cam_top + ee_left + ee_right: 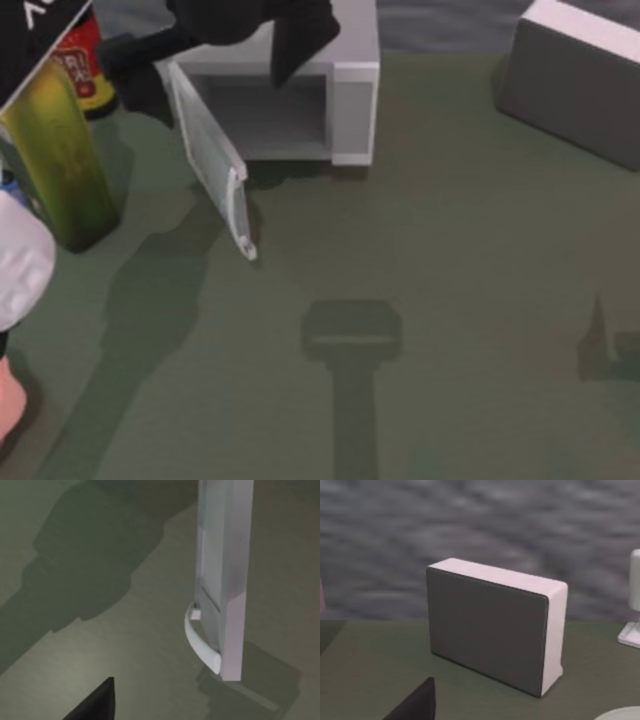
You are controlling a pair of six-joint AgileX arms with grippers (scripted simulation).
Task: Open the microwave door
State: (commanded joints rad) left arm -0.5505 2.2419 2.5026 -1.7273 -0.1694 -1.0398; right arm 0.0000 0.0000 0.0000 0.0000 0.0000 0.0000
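Observation:
The light-grey microwave (352, 95) stands at the back of the table, its cavity showing. The microwave door (208, 155) is swung wide open toward the front left, with its curved white handle (243, 218) at the free end. My left gripper (215, 50) hovers high over the microwave's left part, open and holding nothing, apart from the door. In the left wrist view the door (225, 570) and handle (197, 642) lie below, and one black fingertip (97, 705) shows. My right gripper (480, 712) is parked at the right, open and empty.
A larger grey-and-white box (580, 85) stands at the back right, also seen as the box (490, 630) in the right wrist view. A green carton (60, 160) and a red-labelled bottle (85, 65) stand left of the door. A white object (20, 265) sits at the left edge.

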